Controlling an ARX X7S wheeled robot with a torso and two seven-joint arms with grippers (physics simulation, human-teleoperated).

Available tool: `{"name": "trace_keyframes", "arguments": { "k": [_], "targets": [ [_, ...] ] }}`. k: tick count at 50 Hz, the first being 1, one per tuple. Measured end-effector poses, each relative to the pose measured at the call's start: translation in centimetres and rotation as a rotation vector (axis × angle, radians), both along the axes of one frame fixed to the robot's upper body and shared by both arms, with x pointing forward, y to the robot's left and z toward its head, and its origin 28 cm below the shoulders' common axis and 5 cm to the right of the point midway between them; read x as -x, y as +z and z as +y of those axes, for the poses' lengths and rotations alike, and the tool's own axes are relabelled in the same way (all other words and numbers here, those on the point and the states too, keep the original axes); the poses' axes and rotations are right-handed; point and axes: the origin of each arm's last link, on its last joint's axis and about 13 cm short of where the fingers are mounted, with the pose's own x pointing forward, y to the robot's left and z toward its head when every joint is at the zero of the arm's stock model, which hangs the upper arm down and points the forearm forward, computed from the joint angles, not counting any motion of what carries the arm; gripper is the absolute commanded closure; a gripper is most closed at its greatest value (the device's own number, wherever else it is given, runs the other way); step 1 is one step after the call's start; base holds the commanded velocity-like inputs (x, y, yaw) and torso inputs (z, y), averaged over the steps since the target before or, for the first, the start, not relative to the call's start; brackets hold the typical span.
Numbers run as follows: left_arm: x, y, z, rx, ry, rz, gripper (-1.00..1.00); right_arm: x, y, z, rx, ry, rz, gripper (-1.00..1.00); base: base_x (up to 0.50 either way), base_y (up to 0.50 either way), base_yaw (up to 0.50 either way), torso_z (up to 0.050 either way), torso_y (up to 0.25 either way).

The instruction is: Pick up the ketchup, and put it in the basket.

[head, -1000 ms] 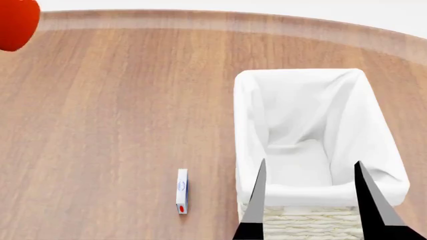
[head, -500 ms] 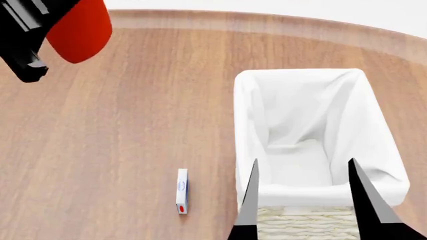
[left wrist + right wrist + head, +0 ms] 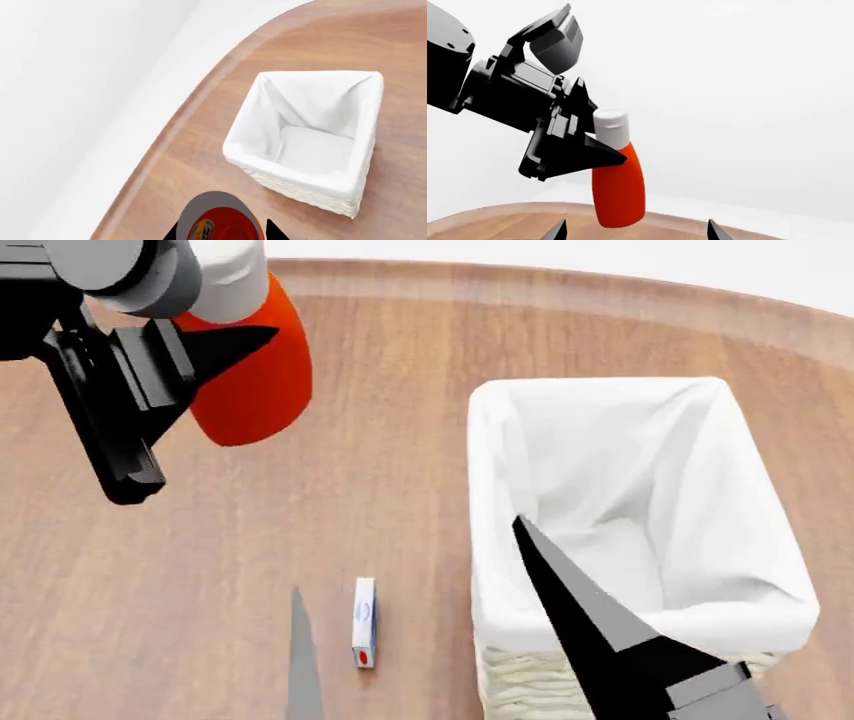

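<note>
Above the table at 10 o'clock from the basket (image 3: 641, 530), left gripper (image 3: 200, 360) clamps the ketchup (image 3: 247, 370) airborne; right gripper (image 3: 441, 640) spread, empty. Releasing short likely drops it outside the rim.

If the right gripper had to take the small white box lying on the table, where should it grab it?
Probably across the small white box's long narrow sides, coming straight down from above. It lies flat on the table, slim and elongated, beside the basket, so its short width fits between open fingers.
</note>
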Motion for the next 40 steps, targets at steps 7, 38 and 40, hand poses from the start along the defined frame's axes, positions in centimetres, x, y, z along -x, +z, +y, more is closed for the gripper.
{"name": "trace_keyframes", "arguments": {
  "k": [7,38,40],
  "targets": [
    [0.0,-0.2,-0.3,-0.003,-0.037,0.027,1.0,0.9,0.5,-0.3,0.024,0.083,0.014,-1.0,0.0,0.0,0.0,0.0,0.001],
    [0.3,-0.1,-0.4,0.094,-0.118,0.118,1.0,2.0,1.4,-2.2,0.076,0.124,0.025,-1.0,0.0,0.0,0.0,0.0,0.0],
    [0.3,-0.1,-0.4,0.098,-0.121,0.122,1.0,2.0,1.4,-2.2,0.07,0.123,0.023,-1.0,0.0,0.0,0.0,0.0,0.0]
  ]
}}
